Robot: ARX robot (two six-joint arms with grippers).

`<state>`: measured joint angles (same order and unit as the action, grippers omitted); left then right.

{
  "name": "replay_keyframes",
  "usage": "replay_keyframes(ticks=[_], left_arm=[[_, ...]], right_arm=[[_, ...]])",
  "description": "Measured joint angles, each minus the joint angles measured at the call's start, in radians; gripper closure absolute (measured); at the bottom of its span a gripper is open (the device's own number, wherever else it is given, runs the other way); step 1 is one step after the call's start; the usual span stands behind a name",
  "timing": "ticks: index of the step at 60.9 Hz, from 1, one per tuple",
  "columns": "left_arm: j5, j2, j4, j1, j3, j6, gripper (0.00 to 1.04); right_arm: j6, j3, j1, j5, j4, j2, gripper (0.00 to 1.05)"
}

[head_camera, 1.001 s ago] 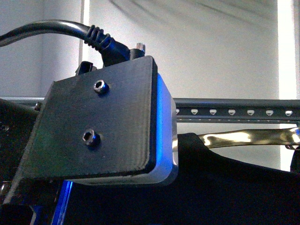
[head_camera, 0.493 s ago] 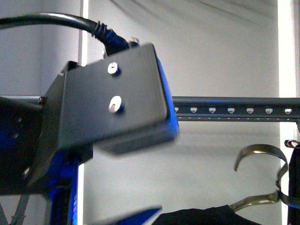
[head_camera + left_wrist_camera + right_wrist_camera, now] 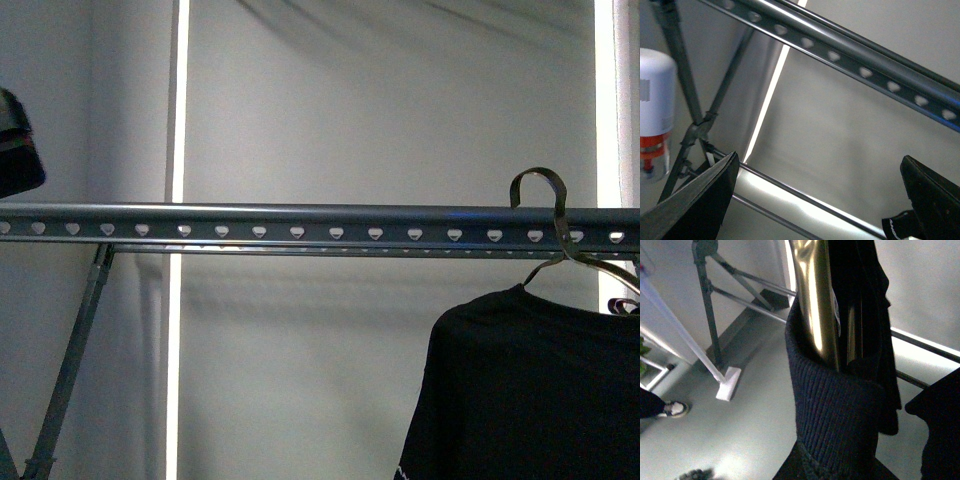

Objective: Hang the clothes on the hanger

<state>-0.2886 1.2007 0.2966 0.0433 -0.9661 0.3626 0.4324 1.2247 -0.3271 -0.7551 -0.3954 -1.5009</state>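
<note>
Because its shiny brass-coloured flat metal hook [image 3: 557,212] appears looped over the long grey metal rail with heart-shaped holes [image 3: 300,225], the black short-sleeved T-shirt [image 3: 520,390] hangs at four o'clock; left jaws stand apart, empty; right jaws, I cannot tell.

The left hand [image 3: 819,165] has 2 matte black fingers [image 3: 700,205], broad and tapering to blunt wedge tips. In the front view, a black arm block [image 3: 18,150] shows a faint grey stripe.
</note>
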Motion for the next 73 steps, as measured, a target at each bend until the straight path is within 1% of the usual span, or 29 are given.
replay_keyframes(ticks=[3,6,8,11,12,14,18,22,24,27,38,39,41,59,73], left_arm=[[0.006,-0.006,-0.012,-0.018,-0.001,0.029,0.07],[0.011,-0.018,0.014,-0.030,0.003,0.071,0.07],[0.021,-0.029,0.021,-0.030,0.003,0.071,0.07],[0.162,-0.077,-0.075,-0.041,0.008,-0.028,0.17],[0.223,-0.112,-0.106,-0.042,0.034,-0.090,0.22],[0.271,-0.160,-0.109,-0.042,0.087,-0.161,0.29],[0.291,-0.233,-0.103,-0.039,0.173,-0.248,0.40],[0.291,-0.296,-0.074,-0.040,0.263,-0.295,0.51],[0.290,-0.313,-0.063,-0.040,0.291,-0.307,0.54],[0.290,-0.348,-0.034,-0.041,0.357,-0.323,0.63],[0.289,-0.426,0.034,-0.042,0.527,-0.346,0.92],[0.289,-0.438,0.042,-0.042,0.548,-0.347,0.96],[0.289,-0.455,0.053,-0.042,0.575,-0.349,1.02],[0.289,-0.576,0.091,-0.042,0.738,-0.357,1.01],[0.289,-0.688,0.086,-0.042,0.837,-0.357,1.01]], right_arm=[[-0.050,0.018,0.006,0.006,0.013,-0.010,1.01],[-0.150,0.048,0.017,0.025,0.036,-0.030,1.01],[-0.179,0.061,0.022,0.029,0.044,-0.039,1.01],[-0.276,0.095,0.032,0.039,0.059,-0.064,1.01],[-0.311,0.109,0.035,0.041,0.063,-0.075,1.01],[-0.370,0.134,0.041,0.049,0.072,-0.093,1.01],[-0.430,0.161,0.048,0.061,0.080,-0.112,1.01],[-0.500,0.195,0.057,0.078,0.092,-0.130,1.01],[-0.520,0.206,0.060,0.083,0.096,-0.137,1.01],[-0.567,0.235,0.069,0.094,0.100,-0.153,1.01],[-0.665,0.311,0.101,0.111,0.099,-0.179,1.01],[-0.674,0.320,0.105,0.111,0.098,-0.182,1.01],[-0.687,0.337,0.112,0.110,0.097,-0.189,1.01],[-0.741,0.364,0.117,0.139,0.101,-0.230,1.01],[-0.782,0.290,0.117,0.126,0.201,-0.246,1.01]])
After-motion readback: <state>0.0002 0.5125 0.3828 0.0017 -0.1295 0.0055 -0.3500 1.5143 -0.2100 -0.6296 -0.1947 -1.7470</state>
